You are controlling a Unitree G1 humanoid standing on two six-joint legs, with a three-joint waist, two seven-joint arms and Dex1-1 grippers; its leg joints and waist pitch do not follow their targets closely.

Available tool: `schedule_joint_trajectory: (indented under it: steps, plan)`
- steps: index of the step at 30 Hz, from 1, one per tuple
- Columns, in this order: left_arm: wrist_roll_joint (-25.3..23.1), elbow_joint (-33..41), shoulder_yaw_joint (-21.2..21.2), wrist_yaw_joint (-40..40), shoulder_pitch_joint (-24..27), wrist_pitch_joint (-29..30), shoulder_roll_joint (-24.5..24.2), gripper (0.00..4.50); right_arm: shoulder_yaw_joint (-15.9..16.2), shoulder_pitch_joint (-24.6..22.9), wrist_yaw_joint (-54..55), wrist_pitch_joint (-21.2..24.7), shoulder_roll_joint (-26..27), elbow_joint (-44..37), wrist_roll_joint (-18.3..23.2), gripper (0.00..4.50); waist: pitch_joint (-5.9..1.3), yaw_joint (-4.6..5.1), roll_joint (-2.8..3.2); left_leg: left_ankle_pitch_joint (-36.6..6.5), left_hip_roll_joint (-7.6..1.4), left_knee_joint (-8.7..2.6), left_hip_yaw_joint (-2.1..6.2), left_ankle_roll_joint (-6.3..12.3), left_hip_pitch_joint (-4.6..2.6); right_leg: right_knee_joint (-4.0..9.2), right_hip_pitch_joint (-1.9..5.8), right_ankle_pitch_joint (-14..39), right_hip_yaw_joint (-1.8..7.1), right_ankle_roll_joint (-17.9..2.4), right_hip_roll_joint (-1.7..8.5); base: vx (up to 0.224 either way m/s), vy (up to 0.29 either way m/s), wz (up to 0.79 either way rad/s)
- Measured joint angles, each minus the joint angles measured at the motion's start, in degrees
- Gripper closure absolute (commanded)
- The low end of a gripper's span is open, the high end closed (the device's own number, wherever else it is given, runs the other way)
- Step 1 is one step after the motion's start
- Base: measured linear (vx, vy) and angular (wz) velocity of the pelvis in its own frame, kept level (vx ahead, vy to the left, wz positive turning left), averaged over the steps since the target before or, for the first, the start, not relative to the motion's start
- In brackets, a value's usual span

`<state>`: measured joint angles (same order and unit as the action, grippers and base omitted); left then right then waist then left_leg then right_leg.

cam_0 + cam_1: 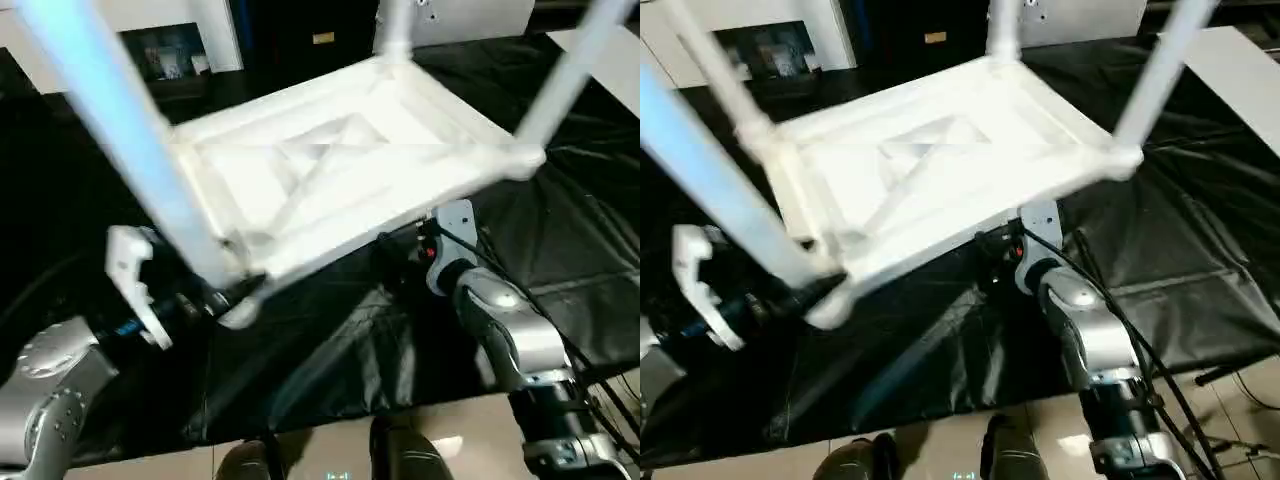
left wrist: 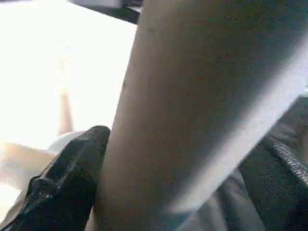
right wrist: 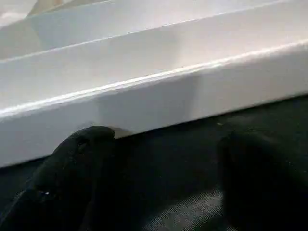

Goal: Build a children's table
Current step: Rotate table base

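The white children's table point(image 1: 330, 170) lies upside down and tilted, ribbed underside up, over the black sheet. Its round legs stick up toward me: a thick near-left leg point(image 1: 130, 130), a right leg point(image 1: 565, 75) and a far leg point(image 1: 393, 25). My left gripper point(image 1: 205, 300) is open at the near-left corner socket. In the left wrist view that leg point(image 2: 192, 120) runs past one black finger point(image 2: 67, 183), which rests against it. My right gripper point(image 1: 398, 255) sits under the near-right rim, open. Both its fingers point(image 3: 72, 178) are just below the rim point(image 3: 168, 101), with nothing between them.
The black sheet-covered work surface point(image 1: 560, 250) spreads under and around the table. Its front edge runs close to my feet point(image 1: 400, 455). Cables point(image 1: 1180, 400) hang along my right forearm. A white slab point(image 1: 1240, 80) lies at the far right, and dark shelving stands behind.
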<state>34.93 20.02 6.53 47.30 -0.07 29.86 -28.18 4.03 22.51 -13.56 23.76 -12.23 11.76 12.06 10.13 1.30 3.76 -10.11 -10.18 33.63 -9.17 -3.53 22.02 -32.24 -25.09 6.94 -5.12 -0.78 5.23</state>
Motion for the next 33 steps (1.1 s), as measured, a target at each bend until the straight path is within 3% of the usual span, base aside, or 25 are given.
schedule_joint_trajectory:
  steps: [12, 20, 28, 33]
  plan:
    - [0.2, 3.6, -10.5, 0.6, -4.4, 2.7, 3.3, 0.13, 0.5, 2.4, -1.7, -1.7, 0.8, 2.6, -2.0, 0.00, 0.04, 1.79, -0.62, 0.0, -0.04, 0.04, -0.29, 0.01, -0.05, -0.07, -0.10, 0.0, 0.22, 0.0, -0.01, 0.000, 0.000, 0.00]
    - [-0.5, 3.2, -16.3, -0.3, -8.1, 3.0, 8.7, 0.13, 1.1, 4.1, -3.9, -2.9, 2.3, 4.8, -3.3, 0.00, -0.08, 2.74, -0.96, -0.1, -0.06, 0.13, -0.41, 0.07, 0.02, -0.74, -0.30, 0.0, 0.35, 0.0, -0.01, 0.000, 0.000, 0.00]
    - [-2.3, 0.6, -19.8, -0.3, -11.1, 2.2, 11.0, 0.13, 2.7, 5.3, -4.3, -4.2, 4.6, 6.6, -3.8, 0.00, -0.08, 2.87, -0.95, -0.1, -0.27, 0.23, -0.40, 0.01, 0.01, -0.83, -0.36, 0.0, 0.30, 0.0, -0.17, 0.000, 0.000, 0.00]
    - [-7.3, -4.1, -22.1, -2.2, -13.7, -1.7, 13.1, 0.13, 3.1, 5.5, -4.4, -5.1, 5.4, 7.1, -4.6, 0.00, -0.08, 2.50, -0.95, -0.1, -0.22, 0.48, -0.40, 0.02, -0.02, -0.80, -0.34, 0.0, 0.30, 0.0, -0.07, 0.000, 0.000, 0.00]
